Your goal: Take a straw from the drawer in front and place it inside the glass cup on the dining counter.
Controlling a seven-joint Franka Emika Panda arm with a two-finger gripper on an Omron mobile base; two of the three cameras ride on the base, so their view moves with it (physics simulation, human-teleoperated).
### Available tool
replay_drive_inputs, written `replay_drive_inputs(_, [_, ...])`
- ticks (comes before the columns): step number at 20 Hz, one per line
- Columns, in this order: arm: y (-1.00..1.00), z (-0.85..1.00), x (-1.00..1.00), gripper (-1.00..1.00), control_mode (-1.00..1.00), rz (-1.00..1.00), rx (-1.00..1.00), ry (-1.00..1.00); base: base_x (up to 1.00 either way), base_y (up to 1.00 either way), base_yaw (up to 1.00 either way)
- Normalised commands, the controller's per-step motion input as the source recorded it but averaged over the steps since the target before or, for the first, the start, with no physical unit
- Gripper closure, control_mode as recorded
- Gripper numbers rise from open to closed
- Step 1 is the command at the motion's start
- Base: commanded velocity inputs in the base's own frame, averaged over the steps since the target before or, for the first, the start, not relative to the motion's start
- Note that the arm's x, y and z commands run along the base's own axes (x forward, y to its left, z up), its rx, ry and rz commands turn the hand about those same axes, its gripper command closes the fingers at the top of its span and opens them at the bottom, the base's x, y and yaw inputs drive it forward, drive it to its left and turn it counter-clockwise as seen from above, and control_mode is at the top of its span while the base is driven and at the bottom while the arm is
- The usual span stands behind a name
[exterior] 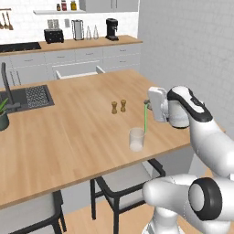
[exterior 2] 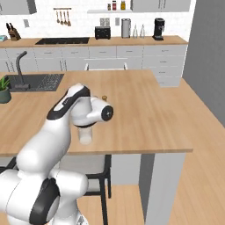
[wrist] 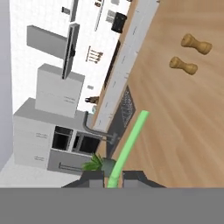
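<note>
Pinching the green straw (exterior: 146, 118) in tightly closed jaws, the gripper (exterior: 147, 102) holds it upright at two o'clock of the glass cup (exterior: 136, 139) on the surface (exterior: 68, 137).

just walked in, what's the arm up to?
The gripper is shut on the straw, holding it upright by its top end above the dining counter. The straw hangs just right of the glass cup, its lower end near the rim, not inside yet. Behind the cup stand two brown shakers. Across the kitchen, the drawer is pulled open.
</note>
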Motion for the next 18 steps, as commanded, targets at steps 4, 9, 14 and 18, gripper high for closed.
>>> replay_drive_inputs(4, [0.0,-0.23,0.11,1.0,-1.0,0.0,0.0,-0.07,0.0,0.0,0.0])
replay_drive_inputs(9, [0.0,-0.24,0.0,1.0,-1.0,0.0,0.0,-0.07,0.0,0.0,0.0])
replay_drive_inputs(14, [0.0,-0.17,0.08,1.0,-1.0,0.0,0.0,-0.07,0.0,0.0,0.0])
replay_drive_inputs(18, [0.0,-0.19,0.11,1.0,-1.0,0.0,0.0,-0.06,0.0,0.0,0.0])
